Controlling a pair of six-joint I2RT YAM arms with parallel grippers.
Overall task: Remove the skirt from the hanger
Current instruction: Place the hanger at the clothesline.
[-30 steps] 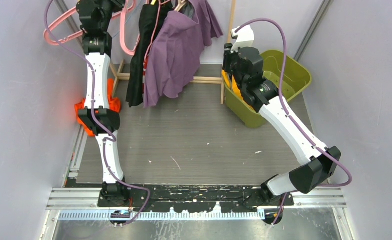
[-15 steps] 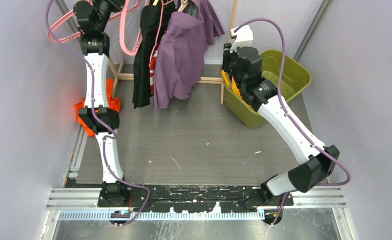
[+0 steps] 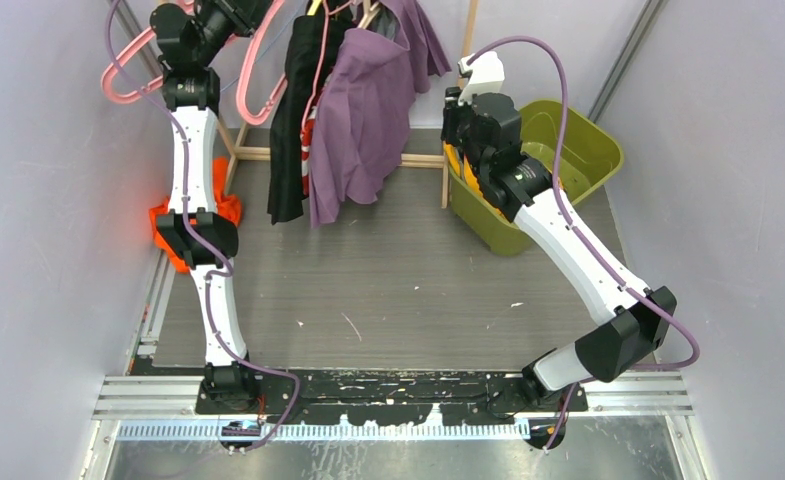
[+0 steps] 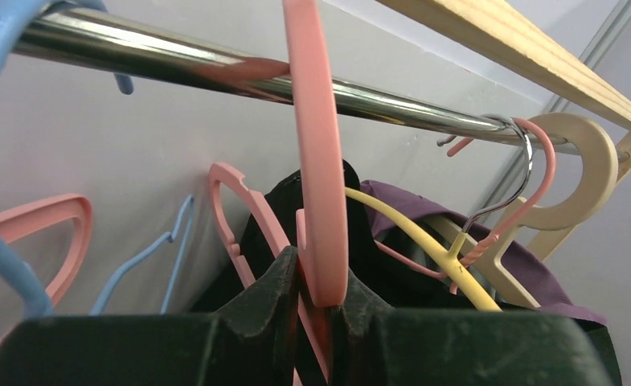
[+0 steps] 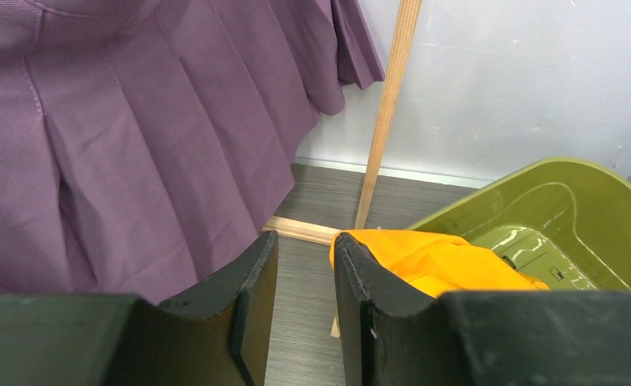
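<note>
Fingers (image 4: 268, 305) of the left gripper (image 4: 318, 272) are clamped on a pink hanger (image 4: 316, 145) that crosses the chrome rail (image 4: 159, 56), high at the left end of the rack. Purple pleated skirt (image 3: 368, 110) hangs from the rail between the two arms, just right of a black garment (image 3: 290, 130). Right gripper (image 5: 305, 245) hovers beside the skirt's right edge, its fingers (image 5: 247, 297) at a narrow gap with nothing between them, and an orange cloth (image 5: 436, 261) lies in the green bin (image 3: 588, 150) just beyond.

Left hand (image 4: 316, 281) pinches a pink hanger (image 4: 312, 145) below the chrome rail (image 4: 175, 60)
</note>
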